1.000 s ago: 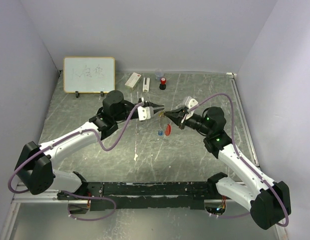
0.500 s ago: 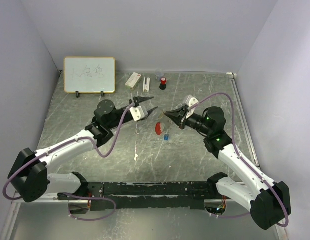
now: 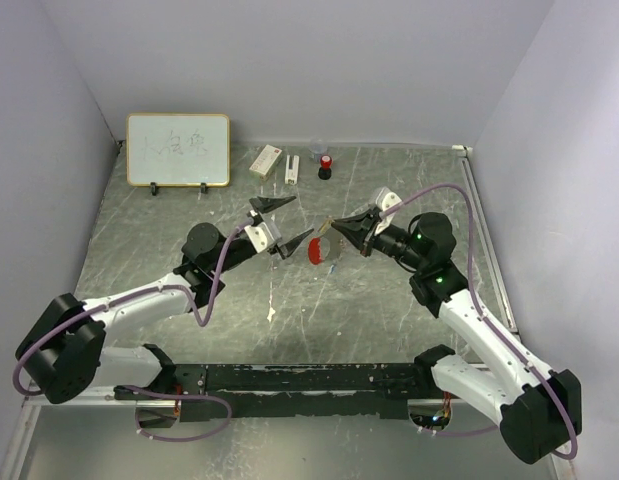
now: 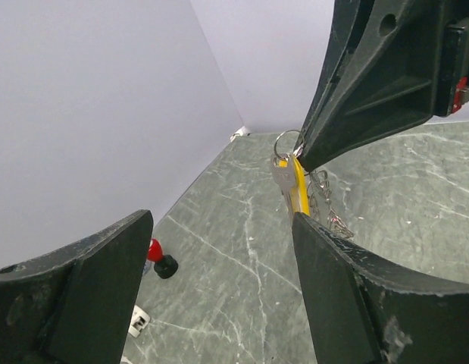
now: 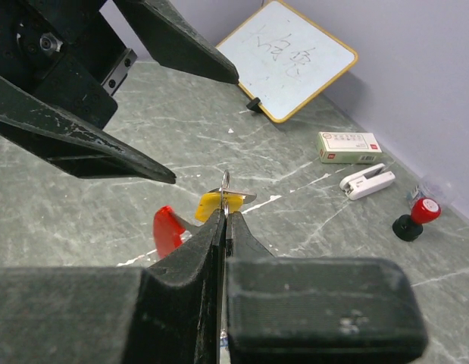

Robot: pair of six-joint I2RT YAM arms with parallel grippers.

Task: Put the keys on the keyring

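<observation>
Counting two grippers: left gripper, right gripper. Seeing one keyring with one red tag and one yellow-headed key. Not resolving a second key. Also logging one whiteboard, one white box, one white stapler, one red-and-black cylinder.

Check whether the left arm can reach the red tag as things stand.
Probably yes. The left hand is open, and the red tag is just beyond its lower fingertip with nothing between them. The right hand, shut on the keyring, crowds the spot, so room looks tight.
</observation>
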